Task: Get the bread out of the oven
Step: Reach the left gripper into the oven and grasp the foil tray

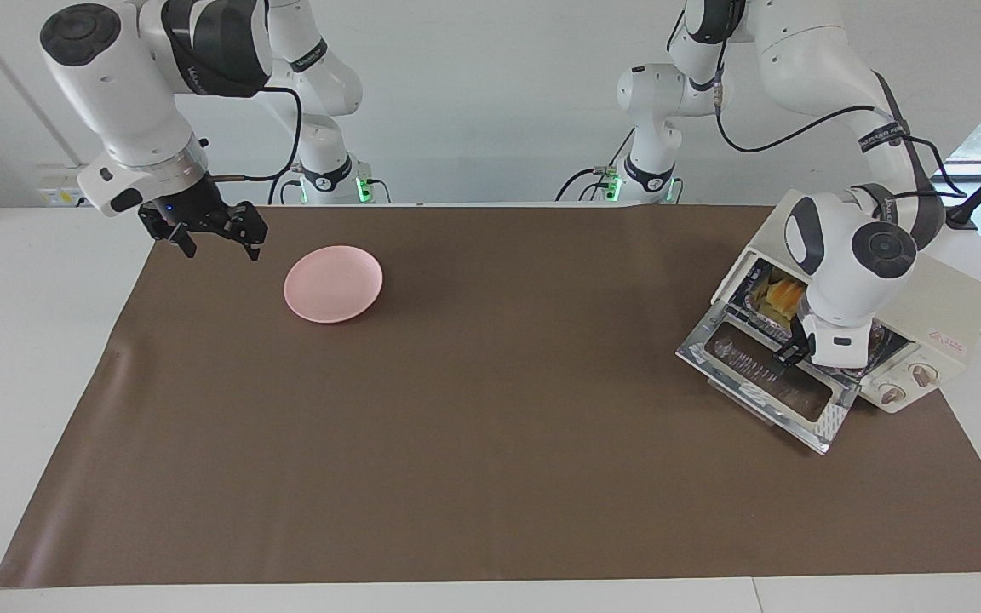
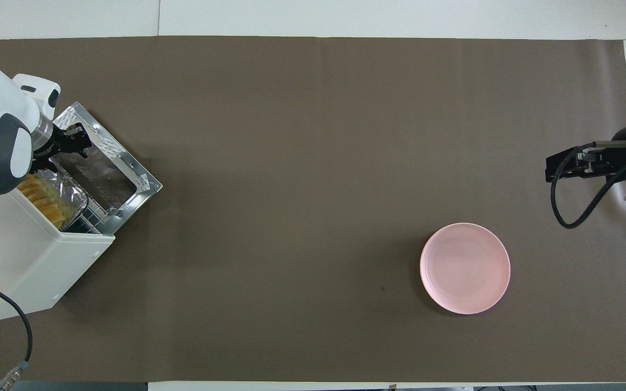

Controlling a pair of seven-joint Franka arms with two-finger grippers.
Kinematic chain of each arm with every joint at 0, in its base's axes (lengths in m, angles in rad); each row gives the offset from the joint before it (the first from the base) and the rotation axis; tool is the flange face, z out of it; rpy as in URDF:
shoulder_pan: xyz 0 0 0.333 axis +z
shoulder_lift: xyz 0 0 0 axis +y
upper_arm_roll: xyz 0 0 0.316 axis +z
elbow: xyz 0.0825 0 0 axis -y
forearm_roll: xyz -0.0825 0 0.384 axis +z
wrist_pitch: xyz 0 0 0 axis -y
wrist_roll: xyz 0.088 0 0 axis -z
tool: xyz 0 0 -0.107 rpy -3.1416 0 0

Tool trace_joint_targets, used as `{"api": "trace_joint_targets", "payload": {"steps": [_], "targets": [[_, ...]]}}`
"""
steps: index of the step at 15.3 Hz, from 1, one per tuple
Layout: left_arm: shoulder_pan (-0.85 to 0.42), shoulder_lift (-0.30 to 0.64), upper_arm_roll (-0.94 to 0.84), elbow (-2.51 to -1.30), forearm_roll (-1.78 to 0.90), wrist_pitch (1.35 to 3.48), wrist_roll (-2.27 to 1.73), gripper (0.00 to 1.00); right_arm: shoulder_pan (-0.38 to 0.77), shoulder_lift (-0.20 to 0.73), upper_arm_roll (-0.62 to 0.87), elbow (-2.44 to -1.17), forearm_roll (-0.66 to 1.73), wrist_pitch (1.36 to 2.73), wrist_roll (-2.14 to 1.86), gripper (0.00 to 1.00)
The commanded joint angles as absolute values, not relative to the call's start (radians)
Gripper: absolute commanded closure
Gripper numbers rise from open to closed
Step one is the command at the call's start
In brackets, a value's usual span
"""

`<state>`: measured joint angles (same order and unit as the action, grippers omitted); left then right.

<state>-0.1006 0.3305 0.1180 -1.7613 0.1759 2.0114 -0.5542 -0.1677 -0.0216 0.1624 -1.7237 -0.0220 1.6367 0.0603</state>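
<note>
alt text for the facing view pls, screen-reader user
The left gripper is low over the open drop door of the cream oven, where the bread sits in a foil tray. The right gripper, open, waits above the mat beside a pink plate.

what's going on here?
The left gripper is down over the open door of the oven, at the mouth, beside the foil tray. The bread sits on that tray inside the oven, not yet out. The right gripper waits open in the air near the pink plate, holding nothing.
</note>
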Motion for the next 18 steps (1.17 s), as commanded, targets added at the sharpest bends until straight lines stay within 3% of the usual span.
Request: {"api": "trace_joint_targets", "payload": {"steps": [1, 2, 4, 5, 10, 15, 18], "targets": [[-0.100, 0.311, 0.117, -1.790, 0.204, 2.023, -0.566, 0.51, -0.178, -0.041, 0.170, -1.740, -0.031, 1.629, 0.041, 0.00], [-0.100, 0.311, 0.117, -1.790, 0.204, 2.019, -0.566, 0.60, -0.178, -0.041, 0.170, -1.740, -0.031, 1.629, 0.041, 0.00], [-0.100, 0.308, 0.115, -1.790, 0.212, 2.002, -0.563, 0.96, -0.178, -0.041, 0.170, -1.740, -0.031, 1.629, 0.041, 0.00], [-0.100, 0.308, 0.115, -1.790, 0.225, 2.000, -0.558, 1.00, -0.178, -0.041, 0.170, -1.740, -0.031, 1.629, 0.041, 0.00], [-0.110, 0.322, 0.114, -1.729, 0.229, 2.000, -0.535, 1.00, -0.178, -0.041, 0.170, -1.740, -0.031, 1.629, 0.041, 0.00], [-0.173, 0.419, 0.109, -1.507, 0.177, 1.945, -0.535, 1.00, -0.178, -0.041, 0.170, -1.741, -0.031, 1.629, 0.041, 0.00], [-0.265, 0.471, 0.112, -1.436, 0.170, 1.910, -0.538, 1.00, -0.178, -0.041, 0.170, -1.740, -0.031, 1.629, 0.041, 0.00]]}}
